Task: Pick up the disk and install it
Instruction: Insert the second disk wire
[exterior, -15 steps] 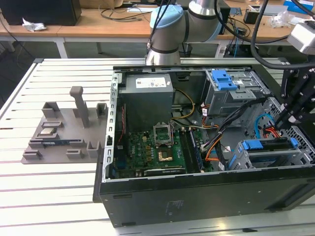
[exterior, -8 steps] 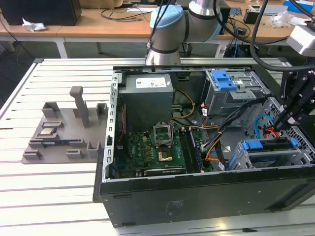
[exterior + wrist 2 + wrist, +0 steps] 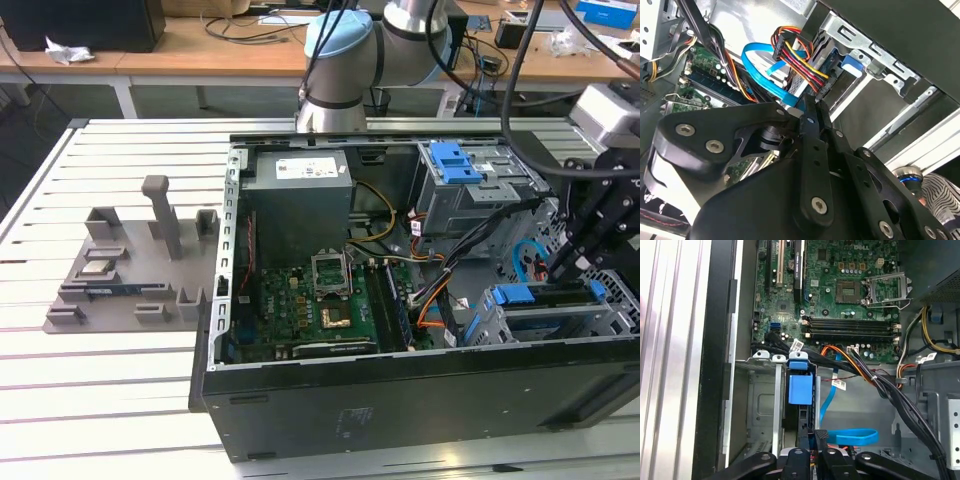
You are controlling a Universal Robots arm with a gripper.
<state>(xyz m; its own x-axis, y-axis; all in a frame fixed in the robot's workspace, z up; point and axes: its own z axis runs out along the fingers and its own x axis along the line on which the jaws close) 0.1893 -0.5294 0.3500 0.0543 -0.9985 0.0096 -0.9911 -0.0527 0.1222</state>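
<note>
The disk [image 3: 545, 296] sat on edge in the lower drive cage [image 3: 500, 325], at the near corner of the open computer case [image 3: 400, 400] on the exterior view's right. Its blue rail end [image 3: 518, 294] was up. In the first wrist view the disk [image 3: 799, 390] showed as a blue tab between the cage's metal uprights, slotted in.

The gripper [image 3: 553, 268] hung just above the disk's far end, angled down into the case from the exterior view's right. The fingers looked almost pressed together, most likely with something thin between them. Cannot tell whether the tips touched the disk. The arm base [image 3: 340, 60] stood at the far side of the table [image 3: 100, 400], with the arm reaching over the case.

The second wrist view showed the gripper [image 3: 809, 107] closed to a narrow point. Beyond it were a blue flat cable [image 3: 762, 70] and a plug with red, yellow and black wires [image 3: 790, 45]. The first wrist view showed the gripper [image 3: 821, 436] beside that blue flat cable [image 3: 852, 436], looped on the case floor. It also showed the motherboard [image 3: 840, 295] with its empty socket.

The exterior view alone gave the wider layout:
- the grey power supply box [image 3: 300, 200] at the far side of the case
- the upper cage with a blue latch [image 3: 465, 170]
- a grey fixture tray [image 3: 130, 270] well apart on the table, toward the exterior view's left
</note>
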